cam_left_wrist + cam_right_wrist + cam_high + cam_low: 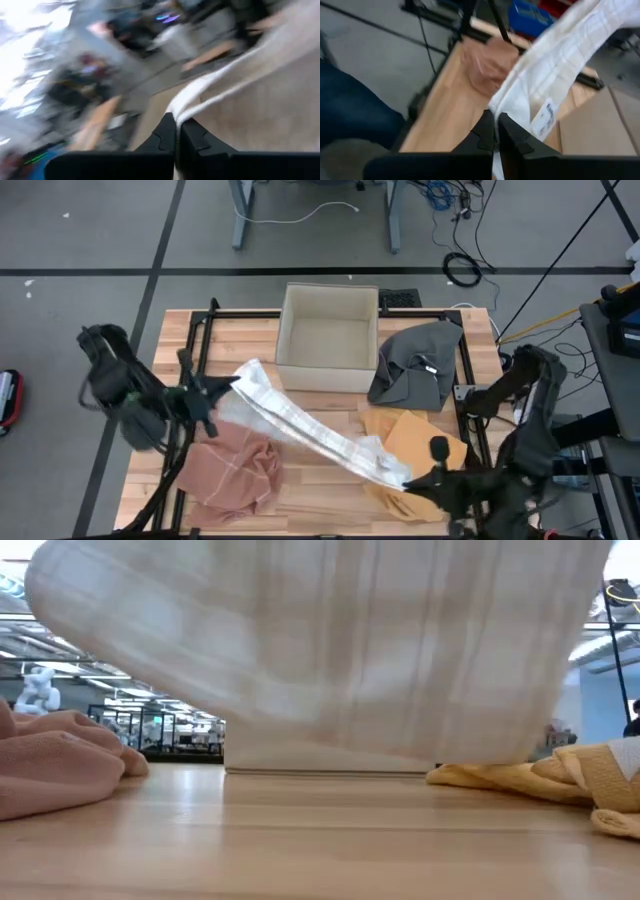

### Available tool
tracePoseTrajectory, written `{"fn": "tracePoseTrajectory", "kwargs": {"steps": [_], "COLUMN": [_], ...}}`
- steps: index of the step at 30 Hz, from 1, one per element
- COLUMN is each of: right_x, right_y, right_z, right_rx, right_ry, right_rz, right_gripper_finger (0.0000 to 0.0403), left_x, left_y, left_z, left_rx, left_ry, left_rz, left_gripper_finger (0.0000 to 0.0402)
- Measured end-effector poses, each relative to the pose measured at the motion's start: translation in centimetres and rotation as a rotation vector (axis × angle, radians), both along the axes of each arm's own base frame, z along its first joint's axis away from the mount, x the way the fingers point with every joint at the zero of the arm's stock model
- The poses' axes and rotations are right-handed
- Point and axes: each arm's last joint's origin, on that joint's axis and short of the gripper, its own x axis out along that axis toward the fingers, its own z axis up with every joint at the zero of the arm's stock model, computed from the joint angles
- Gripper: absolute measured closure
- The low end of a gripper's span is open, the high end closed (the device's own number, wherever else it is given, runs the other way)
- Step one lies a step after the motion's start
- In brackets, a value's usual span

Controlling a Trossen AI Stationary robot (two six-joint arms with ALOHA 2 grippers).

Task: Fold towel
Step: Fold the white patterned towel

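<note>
the white towel (pixel 310 430) hangs stretched between the two arms, its long axis running diagonally across the counter (pixel 330 492) from the back left toward the front right. the left end effector (pixel 232 388) is pressed together on the towel's upper-left end, and the right end effector (pixel 408 483) is pinching the lower-right end; each wrist view shows cloth caught between the dark fingers (pixel 172 142). so each arm sits at one end of the long axis, neither nearer the middle, and the fold likely turns on bringing one end over toward the other. the low view shows the towel sagging close above the wood. around it lie a pink cloth (pixel 235 470), a yellow cloth (pixel 420 442), a grey cloth (pixel 418 365) and an open box (pixel 328 338). beyond is grey floor with cables.
</note>
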Motion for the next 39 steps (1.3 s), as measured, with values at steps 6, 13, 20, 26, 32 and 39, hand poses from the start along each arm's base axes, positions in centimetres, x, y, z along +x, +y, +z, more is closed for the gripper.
{"fn": "tracePoseTrajectory", "kwargs": {"steps": [6, 13, 20, 26, 32, 39], "right_x": [-1.7, -3.1, -3.4, -3.5, -4.3, -4.8], "right_y": [-1.1, -3.9, -4.5, -5.2, -7.4, -10.0], "right_z": [2.9, 5.7, 6.6, 5.5, 5.4, 5.7], "right_rx": [0.019, -0.031, 0.137, 0.016, -0.051, -0.136], "right_ry": [-0.094, -0.237, -0.164, -0.139, -0.147, -0.157], "right_rz": [0.109, 0.038, 0.258, 0.104, -0.026, -0.112], "right_gripper_finger": [0.0403, 0.0403, 0.0403, 0.0403, 0.0403, 0.0403], "left_x": [-0.9, -0.8, 0.1, 0.0, 0.9, 2.1], "left_y": [1.4, 2.2, 1.1, 2.5, 2.9, 4.3], "left_z": [1.2, 1.4, 0.7, 0.9, 0.5, 0.3], "left_rx": [-0.157, -0.141, -0.325, -0.122, -0.178, -0.023], "left_ry": [0.214, 0.162, 0.33, 0.196, 0.267, 0.233], "left_rz": [-0.27, -0.143, -0.4, -0.079, -0.123, 0.097], "left_gripper_finger": [0.04, 0.04, 0.0401, 0.04, 0.0398, 0.0396]}}
